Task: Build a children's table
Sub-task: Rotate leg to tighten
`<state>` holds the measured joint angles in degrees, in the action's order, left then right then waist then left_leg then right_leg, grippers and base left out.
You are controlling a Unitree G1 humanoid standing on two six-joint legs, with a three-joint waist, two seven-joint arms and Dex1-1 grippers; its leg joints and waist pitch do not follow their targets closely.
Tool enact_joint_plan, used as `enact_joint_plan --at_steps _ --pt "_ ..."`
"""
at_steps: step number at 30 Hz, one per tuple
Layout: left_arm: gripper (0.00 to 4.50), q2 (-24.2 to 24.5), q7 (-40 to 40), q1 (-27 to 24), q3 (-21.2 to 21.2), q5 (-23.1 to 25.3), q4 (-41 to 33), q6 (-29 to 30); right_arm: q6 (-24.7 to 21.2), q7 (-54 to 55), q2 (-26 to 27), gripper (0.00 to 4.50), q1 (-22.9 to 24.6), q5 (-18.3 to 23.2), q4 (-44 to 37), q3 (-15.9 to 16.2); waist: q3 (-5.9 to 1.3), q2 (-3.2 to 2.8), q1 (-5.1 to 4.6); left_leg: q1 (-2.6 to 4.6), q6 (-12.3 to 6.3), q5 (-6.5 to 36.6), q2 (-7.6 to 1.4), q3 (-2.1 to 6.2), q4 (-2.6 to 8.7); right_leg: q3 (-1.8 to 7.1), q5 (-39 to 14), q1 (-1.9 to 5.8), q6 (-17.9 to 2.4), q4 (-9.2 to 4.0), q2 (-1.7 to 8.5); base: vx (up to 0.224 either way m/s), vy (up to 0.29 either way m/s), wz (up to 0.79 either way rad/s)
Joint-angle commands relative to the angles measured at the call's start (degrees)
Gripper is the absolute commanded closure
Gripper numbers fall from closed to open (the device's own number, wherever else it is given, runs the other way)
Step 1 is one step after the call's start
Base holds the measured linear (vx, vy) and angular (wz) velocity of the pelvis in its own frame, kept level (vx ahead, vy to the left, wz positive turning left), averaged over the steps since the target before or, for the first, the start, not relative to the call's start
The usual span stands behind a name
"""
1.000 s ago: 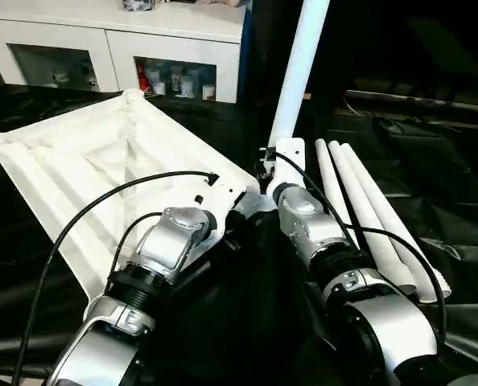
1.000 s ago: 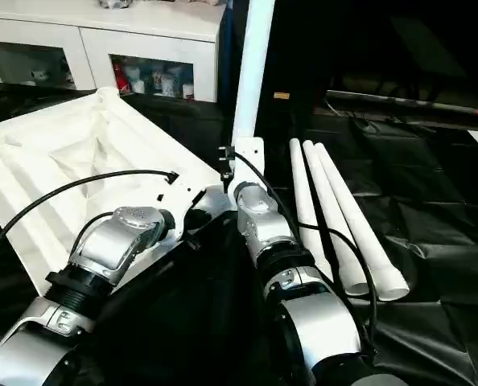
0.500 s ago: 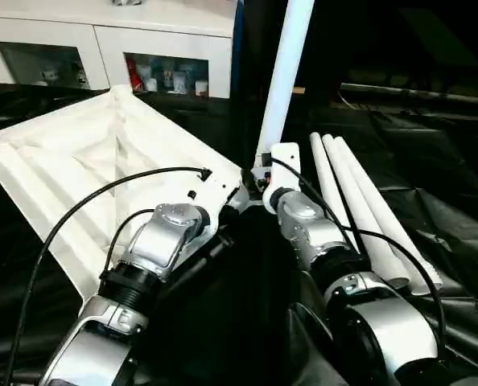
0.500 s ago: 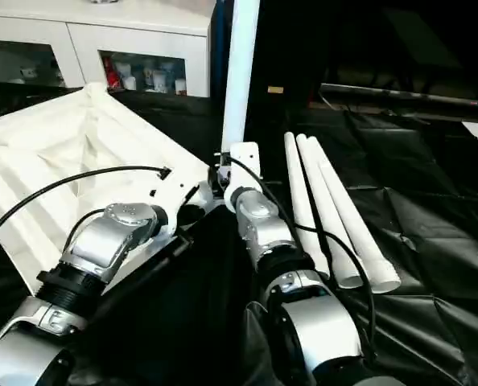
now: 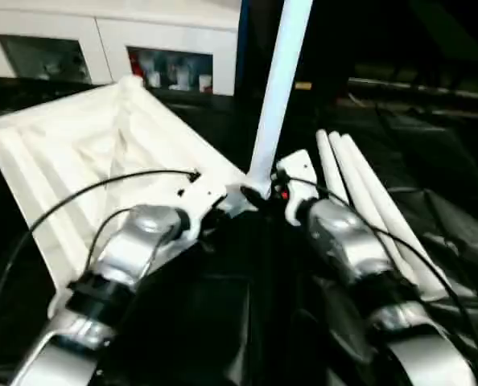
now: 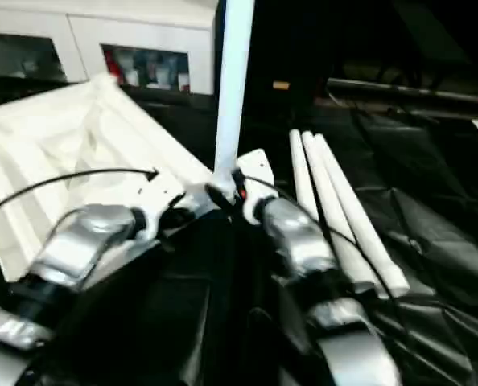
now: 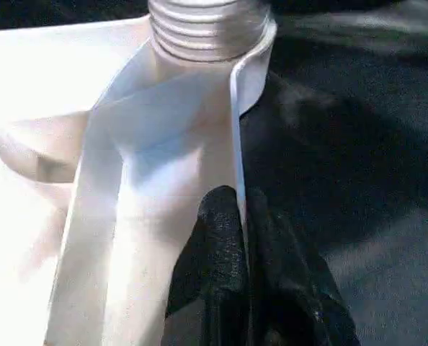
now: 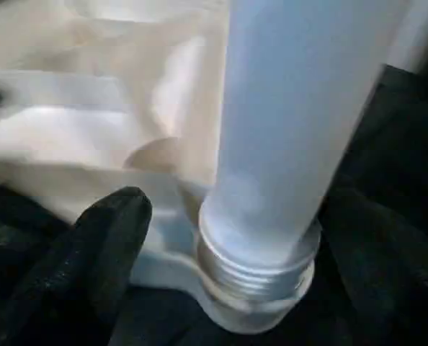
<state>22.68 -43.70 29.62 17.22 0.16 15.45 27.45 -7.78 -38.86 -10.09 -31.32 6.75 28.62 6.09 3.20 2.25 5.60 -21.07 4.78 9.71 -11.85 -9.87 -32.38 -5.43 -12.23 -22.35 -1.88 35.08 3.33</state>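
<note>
The white tabletop lies ribbed side up on the black sheet. One white leg stands upright at its near corner, with its threaded end sitting in the corner socket. My left gripper is shut on the thin rim of the top just beside that socket. My right gripper straddles the foot of the leg. One black finger stands clear of the tube, with a gap between them. Three more legs lie side by side to the right.
A white glass-door cabinet stands behind the tabletop. Crumpled black sheeting covers the floor around the loose legs. Cables loop over both silver forearms.
The whole picture has shifted and blurred, so the camera moved. Both grippers stay at the near corner, and the leg still stands in the socket.
</note>
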Motion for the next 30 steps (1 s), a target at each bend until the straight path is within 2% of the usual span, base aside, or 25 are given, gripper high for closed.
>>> enact_joint_plan --at_steps 1,3,8,14,19,24,30 --pt "4.50 1.90 -4.78 -1.20 0.16 -1.44 -3.34 -5.43 -0.78 -7.94 -4.06 0.38 2.60 2.79 -5.38 0.34 -3.91 -0.91 0.19 0.80 -2.81 5.47 -1.95 0.42 3.00 3.78 6.09 3.62 -11.29 -2.96 4.92 0.000 0.000 0.00" --pt "4.50 3.73 -8.46 -2.62 0.03 -3.19 -6.36 -6.24 -0.69 -12.22 -7.34 0.38 4.54 3.42 -7.80 1.06 -3.85 -0.76 0.41 0.63 -2.98 6.13 -2.02 0.47 2.98 3.78 5.00 3.77 -11.10 -3.03 5.11 0.000 0.000 0.00" --pt "4.50 6.89 -13.14 -4.31 0.54 -4.63 -10.90 -5.79 -1.40 -19.25 -11.74 0.38 6.85 4.79 -11.17 1.87 -3.72 -0.78 0.72 0.89 -2.79 7.54 -2.14 0.31 2.91 3.82 -0.10 3.31 -11.54 -3.29 5.06 0.000 0.000 0.00" --pt "4.50 8.18 -15.19 -5.50 0.45 -5.95 -13.55 -5.83 -0.09 -24.01 -14.33 0.38 8.04 4.03 -13.03 4.74 -3.71 -0.82 1.14 0.87 -2.20 8.40 -2.08 0.40 2.87 3.70 -1.61 3.28 -11.41 -3.29 4.96 0.000 0.000 0.00" --pt "4.50 8.39 -17.27 -5.83 0.67 -6.61 -15.40 -5.15 2.48 -22.19 -12.80 0.38 6.14 0.89 -9.81 6.55 -3.87 -0.62 1.08 0.68 -2.30 6.33 -1.91 0.39 2.64 3.68 0.47 3.30 -11.80 -2.90 4.91 0.000 0.000 0.00" --pt "4.50 8.48 -18.81 -5.88 1.08 -7.60 -16.69 -4.18 4.33 -20.00 -10.97 0.38 4.02 -0.17 -6.72 6.68 -3.88 -0.76 1.09 0.87 -1.79 7.03 -1.95 0.37 2.61 3.70 -0.79 3.14 -12.39 -2.88 4.98 0.000 0.000 0.00" --pt "4.50 8.61 -18.77 -5.41 1.96 -6.15 -16.14 -4.62 4.94 -20.95 -10.18 0.38 3.16 -0.30 -5.25 7.29 -3.76 -0.67 1.32 0.77 -1.22 8.60 -1.91 0.42 2.64 3.77 -3.06 3.24 -11.03 -3.01 4.98 0.000 0.000 0.00"
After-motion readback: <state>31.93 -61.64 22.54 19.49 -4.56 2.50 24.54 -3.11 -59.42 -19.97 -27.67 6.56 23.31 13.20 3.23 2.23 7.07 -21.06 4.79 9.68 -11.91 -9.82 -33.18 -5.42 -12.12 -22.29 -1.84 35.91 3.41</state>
